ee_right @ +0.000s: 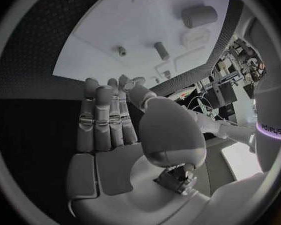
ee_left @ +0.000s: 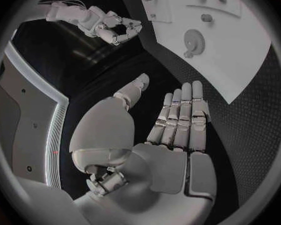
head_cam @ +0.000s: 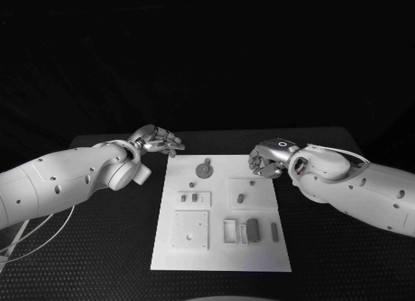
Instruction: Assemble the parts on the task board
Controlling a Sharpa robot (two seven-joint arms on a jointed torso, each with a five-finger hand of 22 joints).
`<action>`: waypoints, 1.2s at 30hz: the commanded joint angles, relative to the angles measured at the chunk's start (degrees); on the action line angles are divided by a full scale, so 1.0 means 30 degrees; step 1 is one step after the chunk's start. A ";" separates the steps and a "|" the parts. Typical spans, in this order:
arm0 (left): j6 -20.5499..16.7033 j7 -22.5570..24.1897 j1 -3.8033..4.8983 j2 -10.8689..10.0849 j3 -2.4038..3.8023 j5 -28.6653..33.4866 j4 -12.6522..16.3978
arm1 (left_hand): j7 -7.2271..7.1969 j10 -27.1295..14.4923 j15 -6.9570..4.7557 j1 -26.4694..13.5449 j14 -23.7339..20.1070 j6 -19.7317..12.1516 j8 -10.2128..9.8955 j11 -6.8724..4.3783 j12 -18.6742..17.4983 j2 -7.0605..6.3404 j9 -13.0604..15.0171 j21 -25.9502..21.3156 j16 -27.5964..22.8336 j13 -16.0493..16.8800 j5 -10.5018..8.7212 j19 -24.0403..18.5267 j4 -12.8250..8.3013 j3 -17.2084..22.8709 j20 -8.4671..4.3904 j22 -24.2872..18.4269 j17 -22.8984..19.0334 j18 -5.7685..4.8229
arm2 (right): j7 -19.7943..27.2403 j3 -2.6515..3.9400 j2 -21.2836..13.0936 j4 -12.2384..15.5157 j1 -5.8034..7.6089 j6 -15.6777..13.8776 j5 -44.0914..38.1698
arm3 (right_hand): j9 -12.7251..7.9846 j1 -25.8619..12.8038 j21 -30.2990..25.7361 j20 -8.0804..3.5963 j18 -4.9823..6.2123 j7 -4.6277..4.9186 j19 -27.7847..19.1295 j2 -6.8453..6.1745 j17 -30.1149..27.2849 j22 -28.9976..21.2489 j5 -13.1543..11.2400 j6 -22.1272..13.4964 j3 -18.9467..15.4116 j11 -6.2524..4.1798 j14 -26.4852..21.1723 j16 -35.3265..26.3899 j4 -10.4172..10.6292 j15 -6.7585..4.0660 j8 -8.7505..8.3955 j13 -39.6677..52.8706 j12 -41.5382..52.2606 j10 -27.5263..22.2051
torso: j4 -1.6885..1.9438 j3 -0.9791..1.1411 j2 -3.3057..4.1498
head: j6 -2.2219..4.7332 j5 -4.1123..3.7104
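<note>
Parts lie spread over the white task board (head_cam: 221,213) in the middle of the black table (head_cam: 108,251): a round gear-like piece (head_cam: 204,169) near the far edge, a dark oblong block (head_cam: 252,229) toward the near right. Left hand (head_cam: 158,139) hovers just off the board's far left corner, fingers straight, side by side, holding nothing. Right hand (head_cam: 264,160) hangs at the far right edge, likewise empty but with fingers curled in

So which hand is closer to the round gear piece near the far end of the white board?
Left. The left hand hovers just off the board's far left corner, a short way from the gear. The right hand sits at the board's right edge, a little farther off.
</note>
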 commanded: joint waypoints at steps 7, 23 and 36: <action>0.0224 0.0182 0.0024 -0.0008 0.0013 -0.0043 0.0045 | 0.0338 -0.0078 -0.0004 0.0125 0.0191 0.0092 0.0102 0.0076 0.0083 0.0115 0.0026 0.0012 -0.0079 -0.0029 -0.0075 0.0024 0.0013 -0.0099 -0.0027 -0.0029 0.0040 0.0275 | -0.0041 -0.0026 0.0210 -0.0184 0.0006 0.0323 0.0328 | -0.0005 -0.0222 0.0002 0.0053 0.0267 0.0186 0.0073 0.0099 0.0029 0.0055 0.0120 -0.0185 0.0068 0.0106 -0.0135 0.0093 0.0018 -0.0040 -0.0132 0.0028 -0.0259 -0.0038 | -0.0003 0.0019 0.0017 | 0.0000 -0.0011; 0.0206 0.0221 0.0024 -0.0048 0.0009 -0.0043 0.0052 | 0.0332 -0.0078 -0.0005 0.0134 0.0197 0.0102 0.0118 0.0077 0.0093 0.0113 0.0025 0.0013 -0.0101 -0.0054 -0.0075 0.0025 0.0012 -0.0108 -0.0027 -0.0039 0.0066 0.0273 | -0.0882 -0.1179 0.0897 -0.1273 -0.0542 0.0504 -0.0994 | -0.0577 -0.1481 -0.0211 0.0261 0.0267 0.1013 -0.0251 -0.1614 -0.0051 0.0180 0.0114 -0.2420 -0.0318 0.0998 -0.0521 0.0068 0.0100 0.0823 -0.1284 -0.0357 -0.1724 -0.2020 | 0.0010 0.0053 0.0038 | -0.0055 0.0051; 0.0211 0.0233 0.0024 -0.0036 0.0009 -0.0043 0.0056 | 0.0330 -0.0075 -0.0006 0.0143 0.0204 0.0105 0.0126 0.0075 0.0102 0.0118 0.0023 0.0016 -0.0113 -0.0070 -0.0075 0.0030 0.0011 -0.0112 -0.0028 -0.0044 0.0084 0.0273 | -0.0776 -0.1260 0.1195 -0.1475 -0.0851 -0.0012 -0.1085 | -0.0463 -0.1609 -0.0102 0.0178 0.0267 0.0778 -0.0016 -0.1053 -0.0097 0.0338 0.0113 -0.1657 0.0079 0.0766 -0.0255 0.0260 0.0136 0.0618 -0.0780 -0.0127 -0.1421 -0.1109 | 0.0015 0.0041 0.0030 | -0.0161 0.0100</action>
